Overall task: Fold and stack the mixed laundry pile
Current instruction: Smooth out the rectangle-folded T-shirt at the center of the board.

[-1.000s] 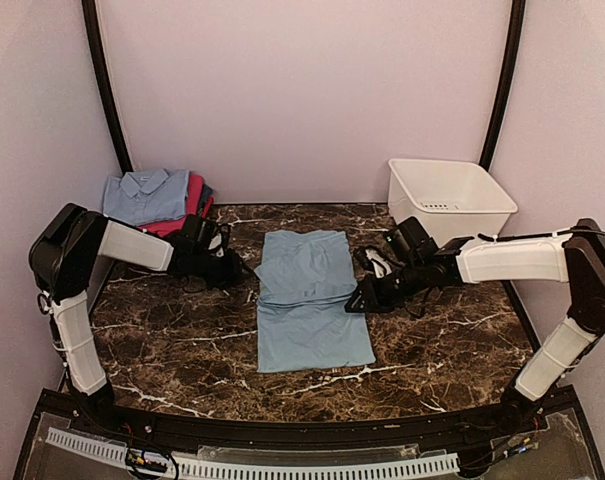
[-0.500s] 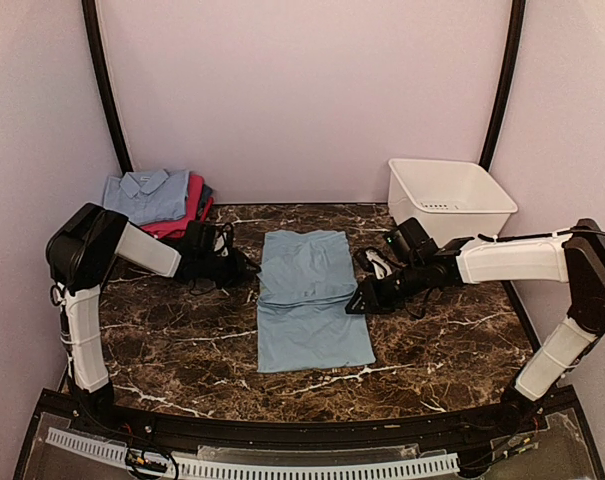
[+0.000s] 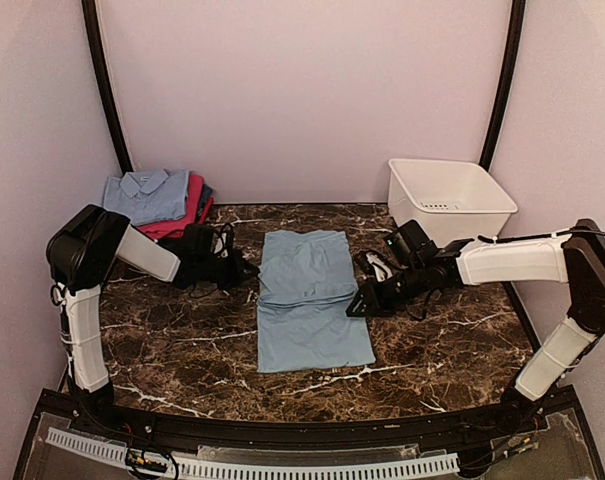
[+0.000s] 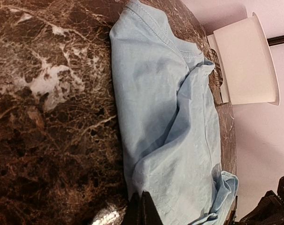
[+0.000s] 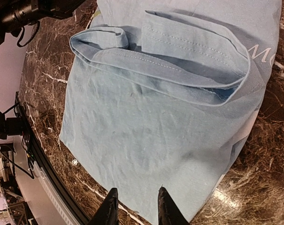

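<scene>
Pale blue tee (image 3: 307, 300) lies part-folded, unstacked; finished stack (image 3: 157, 200) sits far left of it; left gripper (image 4: 141, 209) pinched together, right gripper (image 5: 136, 206) parted.

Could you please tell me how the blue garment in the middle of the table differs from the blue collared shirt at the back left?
The middle garment lies alone on the table, long and only partly folded; the shirt is a compact fold topping a stack over a pink piece. The shirt shows a collar; the garment shows none. Both are pale blue.
</scene>
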